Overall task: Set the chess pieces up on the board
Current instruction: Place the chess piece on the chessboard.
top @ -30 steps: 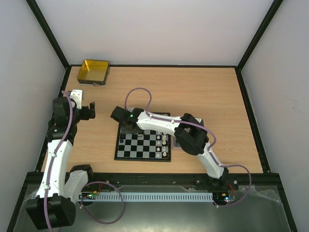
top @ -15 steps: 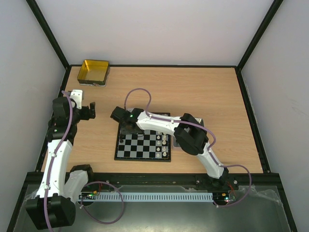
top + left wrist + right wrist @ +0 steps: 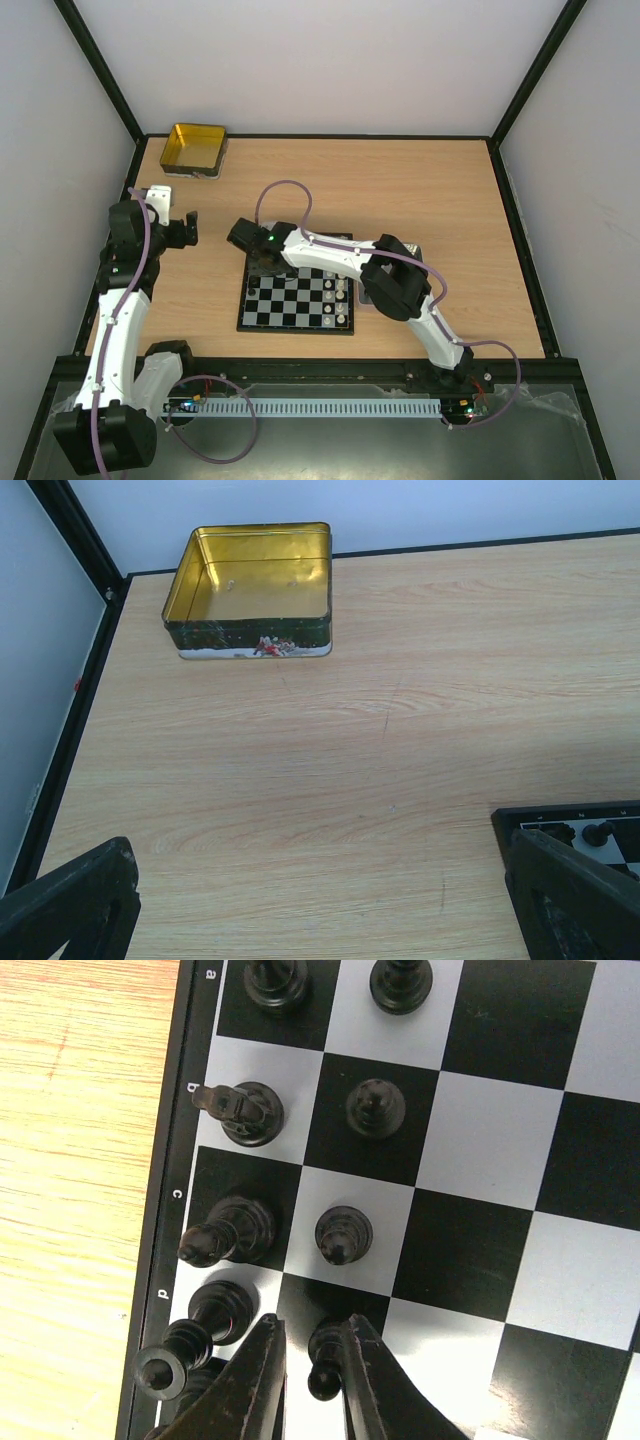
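Counts: one small flat chessboard of black and white squares with a thin dark border (image 3: 272, 306), one gold-yellow square tin (image 3: 195, 150), two arms.

The board lies on the wooden table (image 3: 400, 190) near the middle of the near edge. The tin is at the far-left corner, well apart from the board.

Right wrist view: eight tiny black chess pieces (image 3: 375, 1107) stand clear in two files along the board's lettered edge. A ninth is half hidden behind a finger at the bottom of the view, so its type can't be read. The overhead view shows tiny white chess pieces (image 3: 336, 296) in two files along the board's right edge, too small to count.

The right arm is stretched out low and leftward over the board, wrist at the far-left corner. The right gripper (image 3: 312, 1325) points down with its jaws narrow, astride one black pawn (image 3: 328, 1352) that stands beside the tall pieces of the edge file. One finger looks to be touching the pawn and the other shows a sliver of gap. Can't tell whether it is clamped or let go.

The left arm is folded upright at the left edge, off the board. The left gripper (image 3: 320, 885) is spread wide with nothing between its fingers (image 3: 85, 900), looking over bare table toward the tin, with the board's far-left corner at lower right.
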Controlling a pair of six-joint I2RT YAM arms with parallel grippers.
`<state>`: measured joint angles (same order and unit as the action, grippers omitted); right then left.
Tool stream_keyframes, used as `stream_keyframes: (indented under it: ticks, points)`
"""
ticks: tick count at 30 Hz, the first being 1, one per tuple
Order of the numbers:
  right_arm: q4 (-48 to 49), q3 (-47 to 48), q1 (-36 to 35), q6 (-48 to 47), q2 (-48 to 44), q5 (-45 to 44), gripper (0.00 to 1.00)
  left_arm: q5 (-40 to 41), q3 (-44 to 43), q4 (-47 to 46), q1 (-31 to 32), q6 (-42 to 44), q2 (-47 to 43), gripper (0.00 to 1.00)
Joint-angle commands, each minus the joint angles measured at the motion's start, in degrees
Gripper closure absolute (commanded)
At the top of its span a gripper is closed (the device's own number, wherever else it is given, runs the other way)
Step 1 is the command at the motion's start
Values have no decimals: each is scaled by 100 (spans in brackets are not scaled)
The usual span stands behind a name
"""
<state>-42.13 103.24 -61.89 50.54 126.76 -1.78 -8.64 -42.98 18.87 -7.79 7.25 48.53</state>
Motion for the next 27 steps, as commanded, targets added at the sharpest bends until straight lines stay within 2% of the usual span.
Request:
stream_keyframes:
  ticks: [1, 27]
  points:
    - [-93, 147, -16, -38, 148, -15, 84, -54, 91, -17, -29, 33, 4, 1]
    - [-92, 48, -36, 0, 162, -73, 88, -91, 92, -16, -29, 32, -6, 1]
